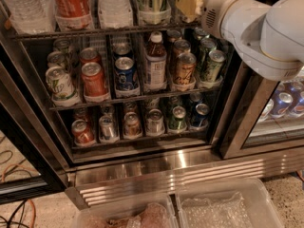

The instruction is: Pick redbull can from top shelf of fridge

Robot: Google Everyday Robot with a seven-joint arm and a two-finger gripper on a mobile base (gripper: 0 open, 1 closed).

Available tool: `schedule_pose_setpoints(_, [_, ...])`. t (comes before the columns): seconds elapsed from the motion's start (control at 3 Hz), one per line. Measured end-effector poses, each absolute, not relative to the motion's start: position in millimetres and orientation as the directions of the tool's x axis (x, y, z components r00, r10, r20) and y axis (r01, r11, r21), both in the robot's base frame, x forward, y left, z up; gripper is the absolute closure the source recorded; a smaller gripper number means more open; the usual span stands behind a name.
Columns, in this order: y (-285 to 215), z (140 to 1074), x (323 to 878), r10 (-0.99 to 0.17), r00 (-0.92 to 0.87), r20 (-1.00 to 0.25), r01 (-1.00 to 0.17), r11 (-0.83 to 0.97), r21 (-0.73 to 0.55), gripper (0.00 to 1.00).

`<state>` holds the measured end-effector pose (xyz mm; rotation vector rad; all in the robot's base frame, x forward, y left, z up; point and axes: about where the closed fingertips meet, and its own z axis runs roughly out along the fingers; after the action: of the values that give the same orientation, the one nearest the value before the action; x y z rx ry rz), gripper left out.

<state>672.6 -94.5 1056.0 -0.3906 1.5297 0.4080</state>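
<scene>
The fridge (190, 170) stands open in front of me, with a ribbed steel base. The top shelf (95, 33) runs along the top edge of the view. It holds a water bottle (23, 6), a red cola bottle (71, 4), a clear bottle (114, 4) and a tall can with greenish-yellow and silver stripes (152, 1) in clear holders. My gripper (188, 4), on the white arm (256, 27), reaches in at the right end of this shelf, just right of the striped can. The redbull can does not show; the gripper covers that spot.
The middle rack (137, 98) holds short soda cans and a small bottle (155, 63). The lower rack (142, 137) holds more cans. Blue cans (285, 101) sit behind the right glass door. Clear plastic bins (228, 205) lie on the floor in front. Cables (19, 208) lie at the lower left.
</scene>
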Motion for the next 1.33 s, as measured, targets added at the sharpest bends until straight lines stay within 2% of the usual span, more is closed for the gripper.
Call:
schedule_pose_setpoints(0.67, [-107,1058,681,-0.017,0.001,-1.0,-0.438,0.899,-0.015,1.0])
schedule_pose_setpoints(1.33, [-112,1114,661,-0.083,0.117,-0.99,-0.469,0.874,-0.129,1.0])
